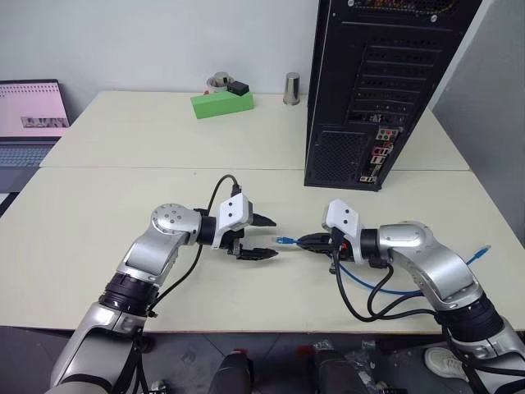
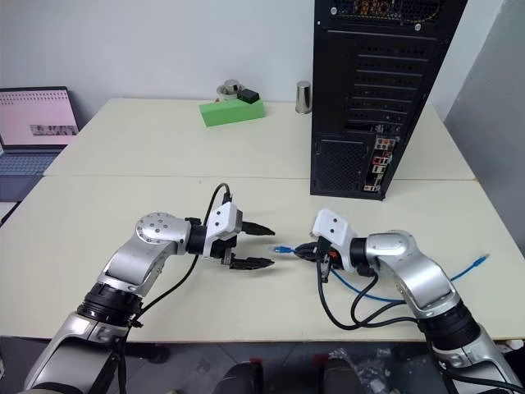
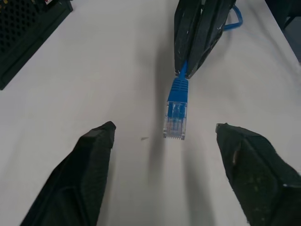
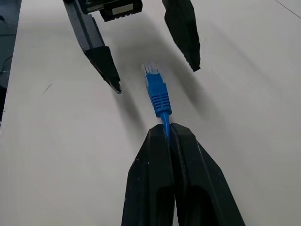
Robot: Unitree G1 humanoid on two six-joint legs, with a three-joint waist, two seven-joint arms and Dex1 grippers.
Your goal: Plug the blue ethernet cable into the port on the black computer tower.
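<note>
The right gripper [image 4: 168, 134] had its fingers clenched on the blue ethernet cable [image 4: 158, 96] just behind the plug, holding it low over the bench [image 1: 123, 205]. The plug pointed between the spread, empty fingers of the left gripper [image 1: 264, 238]. The black computer tower [image 1: 369, 90] stood well apart, farther back on the bench.

Black computer tower [image 1: 385, 82] top cut off by upper edge; rear connectors too small to tell apart. Laptop [image 1: 29, 123] cut by left edge, screen content unreadable. Blue ethernet cable [image 1: 385, 289] partly hidden behind right arm and black cables. Small items on green box [image 1: 223, 104] unclear.
</note>
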